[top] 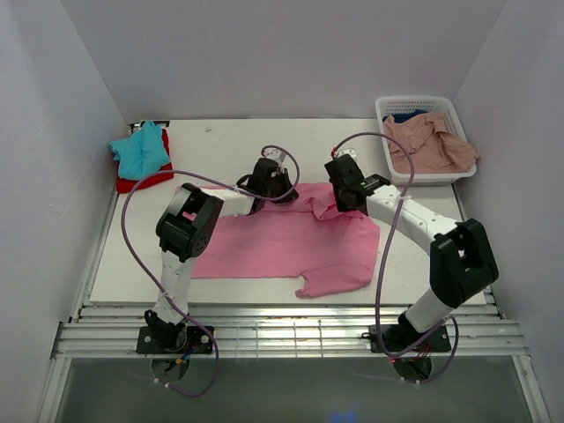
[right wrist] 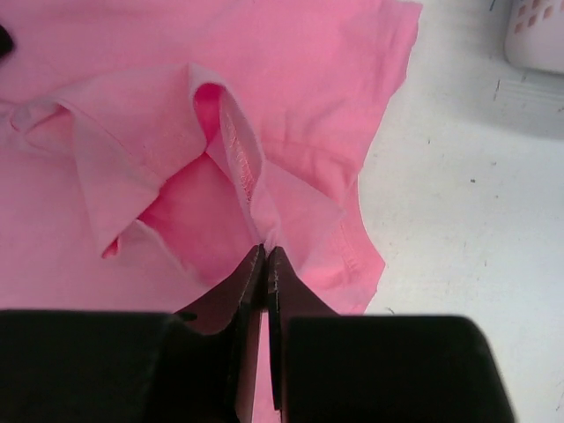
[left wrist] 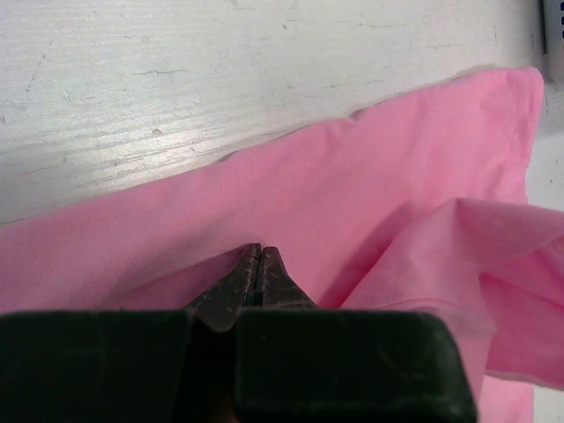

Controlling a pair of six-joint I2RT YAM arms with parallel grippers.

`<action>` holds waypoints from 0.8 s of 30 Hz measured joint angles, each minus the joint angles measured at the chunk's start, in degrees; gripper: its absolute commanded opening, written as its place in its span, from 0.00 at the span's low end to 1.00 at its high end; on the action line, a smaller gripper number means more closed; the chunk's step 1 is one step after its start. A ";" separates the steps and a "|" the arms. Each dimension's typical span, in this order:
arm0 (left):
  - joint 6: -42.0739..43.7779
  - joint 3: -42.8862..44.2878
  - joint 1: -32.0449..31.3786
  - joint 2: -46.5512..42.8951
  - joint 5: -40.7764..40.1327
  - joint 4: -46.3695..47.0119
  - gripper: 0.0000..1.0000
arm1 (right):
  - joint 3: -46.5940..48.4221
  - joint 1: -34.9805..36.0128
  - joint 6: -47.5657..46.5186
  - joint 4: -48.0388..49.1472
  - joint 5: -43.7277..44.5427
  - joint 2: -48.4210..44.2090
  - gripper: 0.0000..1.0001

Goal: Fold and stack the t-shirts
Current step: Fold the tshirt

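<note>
A bright pink t-shirt [top: 291, 242] lies spread over the middle of the white table. My left gripper [top: 264, 181] is down at its far edge, jaws pressed shut with the pink cloth [left wrist: 370, 194] creasing up to the tips [left wrist: 261, 252]. My right gripper [top: 339, 196] is at the shirt's far right part. It is shut on a raised fold of the pink cloth [right wrist: 238, 159], which runs in between the tips [right wrist: 266, 254]. A teal t-shirt [top: 141, 150] lies on a red one [top: 152, 179] at the far left.
A white lattice basket [top: 414, 101] stands at the far right corner, with a dusty salmon-pink t-shirt [top: 432, 145] draped over its rim and a dark blue one [top: 407, 116] under it. White walls close in the table on three sides. Purple cables loop over both arms.
</note>
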 measured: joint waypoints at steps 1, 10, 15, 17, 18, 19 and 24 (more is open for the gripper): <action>-0.02 -0.02 0.00 0.00 0.00 0.00 0.00 | -1.14 0.35 0.37 -0.39 0.17 -0.94 0.08; -0.15 -0.07 0.00 0.00 0.02 0.04 0.00 | -9.81 1.31 5.97 -8.26 2.32 -1.75 0.16; -0.13 -0.07 0.00 0.00 0.02 0.04 0.00 | -9.92 3.15 9.03 -11.56 4.35 -1.33 0.38; -0.13 -0.07 0.00 0.00 0.02 0.04 0.00 | -9.92 4.00 9.25 -11.54 4.55 -1.92 0.40; -0.13 -0.07 0.00 0.00 0.02 0.04 0.00 | -9.90 4.37 9.16 -11.19 4.35 -2.78 0.40; -0.13 -0.07 0.00 0.00 0.02 0.04 0.00 | -9.90 4.61 9.11 -10.95 4.15 -3.26 0.41; -0.13 -0.07 0.00 0.00 0.02 0.04 0.00 | -9.01 4.70 8.41 -6.08 0.50 -6.60 0.39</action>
